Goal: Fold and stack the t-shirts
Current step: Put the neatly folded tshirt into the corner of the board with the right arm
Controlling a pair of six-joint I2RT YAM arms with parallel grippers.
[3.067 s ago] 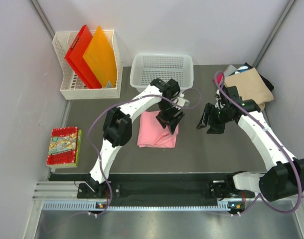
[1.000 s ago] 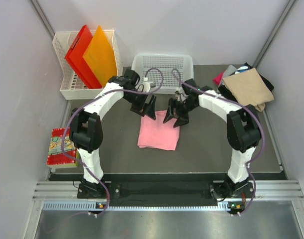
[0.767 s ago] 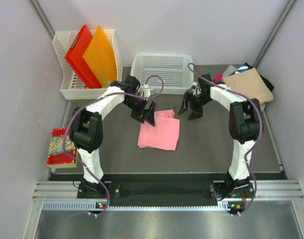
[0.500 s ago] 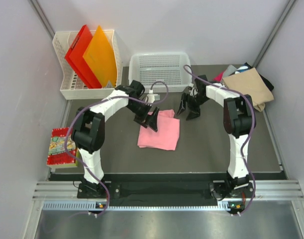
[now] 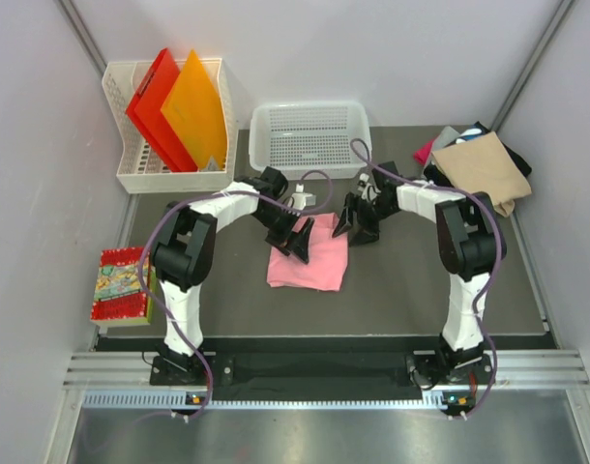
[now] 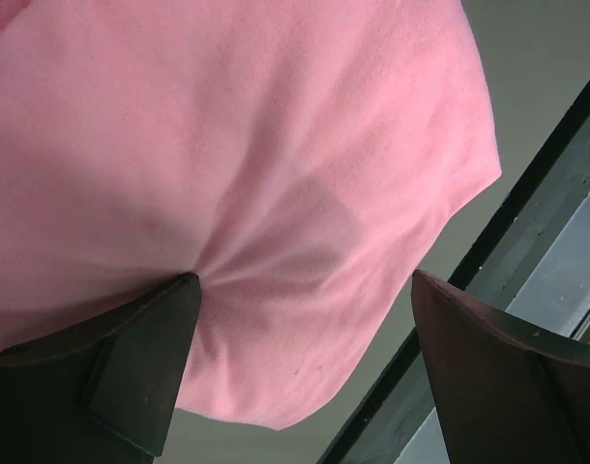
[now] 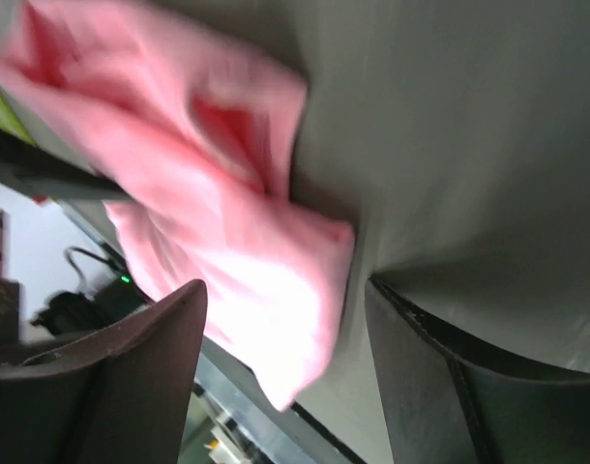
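The left gripper (image 5: 300, 239) stands wide open over the far left corner of the pink t-shirt (image 5: 312, 263), which lies folded at the middle of the table. One finger (image 6: 140, 367) presses the cloth into radiating creases, so a sideways drag would likely bunch the top layer and spoil the fold. The right gripper (image 5: 356, 223), its jaws apart and holding nothing, straddles the far right corner. Closing there risks catching only the upper layer, and the fold could fall open on the way to the stack of folded t-shirts (image 5: 481, 169), well apart at far right. The table surface (image 5: 401, 280) is a dark grey mat. From left: a red-bordered book (image 5: 123, 282), a white rack (image 5: 145, 179) holding a red folder (image 5: 155, 101) and an orange folder (image 5: 193, 106), then a white basket (image 5: 311, 130). Pale walls (image 5: 44, 145) enclose the cell.
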